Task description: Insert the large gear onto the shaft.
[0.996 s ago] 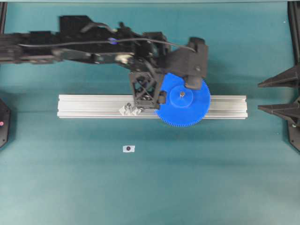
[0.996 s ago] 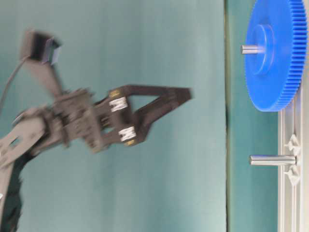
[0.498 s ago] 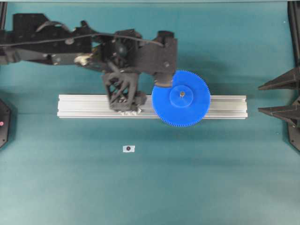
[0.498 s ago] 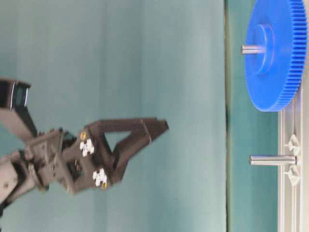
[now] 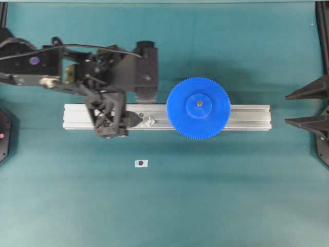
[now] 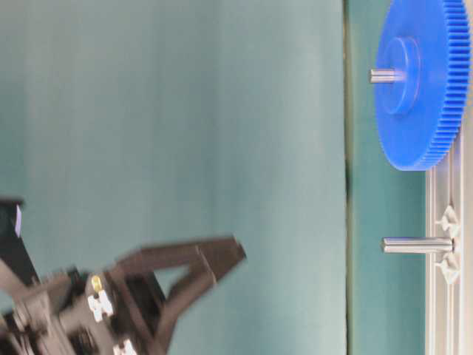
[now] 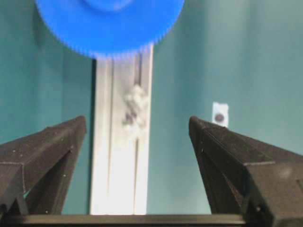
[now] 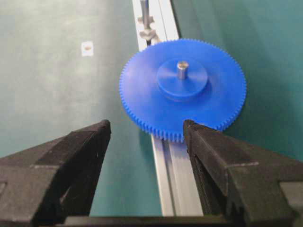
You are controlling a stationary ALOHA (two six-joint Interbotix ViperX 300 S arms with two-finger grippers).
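Observation:
The large gear [image 5: 198,108] is a bright-blue toothed disc lying flat on the aluminium rail [image 5: 247,117]. The shaft [image 5: 199,104] passes through its hub, and the pin's tip [image 8: 182,69] stands above the hub in the right wrist view. My left gripper [image 5: 131,110] hangs open and empty well above the rail, left of the gear and apart from it. In the left wrist view it [image 7: 137,120] looks along the rail toward the gear [image 7: 109,23]. My right gripper [image 5: 284,106] stays at the right edge, open and empty, facing the gear [image 8: 182,85].
A second clear mount with a pin [image 5: 145,121] sits on the rail left of the gear, below the left gripper. A small white sticker with a dark dot [image 5: 141,163] lies on the teal mat in front of the rail.
My left gripper has drawn away from the gear, leftward along the rail and higher, with nothing in it. The gear stays on the shaft. The right arm has not moved.

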